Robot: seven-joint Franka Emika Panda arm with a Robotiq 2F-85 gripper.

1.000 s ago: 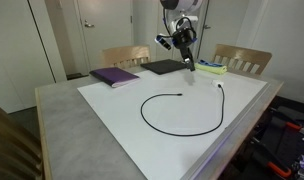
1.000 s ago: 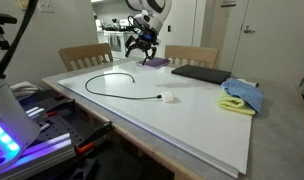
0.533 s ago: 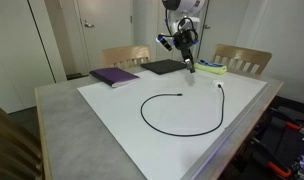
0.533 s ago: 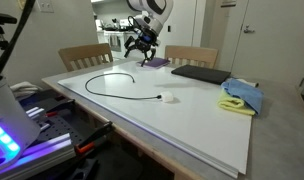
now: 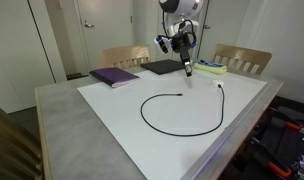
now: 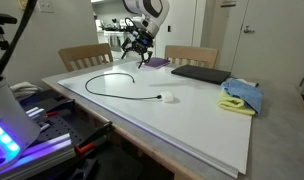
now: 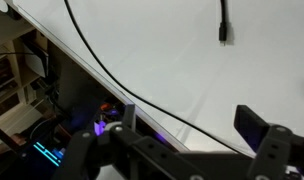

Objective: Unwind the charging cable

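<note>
Blk cable [image 5: 142,112], purple book [image 5: 114,76], wht tabletop [image 5: 112,108].

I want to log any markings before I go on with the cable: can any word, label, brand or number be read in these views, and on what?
None can be read.
The purple book, the black pad, and the white plug of the cable show no print that is legible at this size.

Both exterior views look across the white-topped counter [image 5: 112,100] [image 6: 202,125] from different sides, at middle distance, sharing its looped thin black cable [image 5: 142,112] [image 6: 88,86]. The wrist view looks down, close, over the counter's edge.
</note>
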